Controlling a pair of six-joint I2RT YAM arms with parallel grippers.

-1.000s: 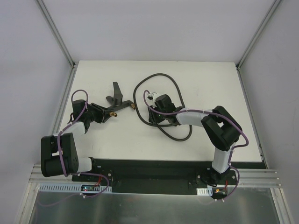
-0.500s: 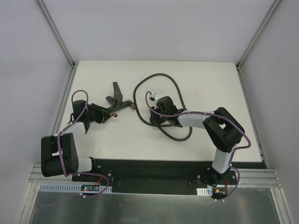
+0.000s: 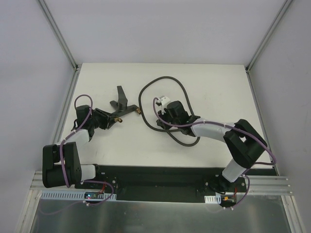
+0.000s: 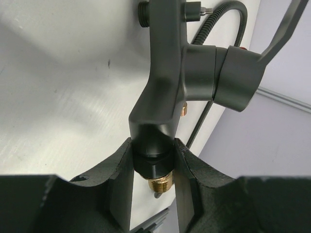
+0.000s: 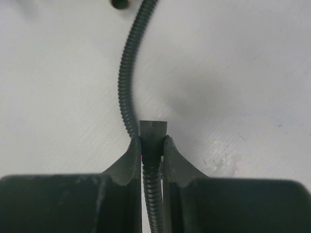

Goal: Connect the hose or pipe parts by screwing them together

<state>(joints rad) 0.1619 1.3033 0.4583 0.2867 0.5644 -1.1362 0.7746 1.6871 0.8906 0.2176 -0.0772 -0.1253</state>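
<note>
The dark-grey forked fitting [image 3: 120,103] stands out from my left gripper [image 3: 108,118] at the table's left. In the left wrist view that gripper [image 4: 153,160] is shut on one leg of the fitting [image 4: 165,73], just above its brass threaded tip [image 4: 159,183]. The dark ribbed hose [image 3: 167,78] lies in a big loop on the table's middle, close to one brass end [image 3: 138,110] of the fitting. My right gripper [image 3: 163,122] is low over the loop's near part. In the right wrist view it [image 5: 152,145] is shut on the hose's dark end piece [image 5: 152,130], while the hose [image 5: 125,73] curves away beyond.
The white table [image 3: 218,92] is bounded by aluminium frame posts [image 3: 60,39] at left and right and white walls. A black base plate [image 3: 160,174] runs along the near edge between the arm bases. Purple cables trail along both arms.
The right gripper has closed on the hose's end piece. The right arm has risen a little and its elbow has swung right. The left arm and fitting have barely moved.
</note>
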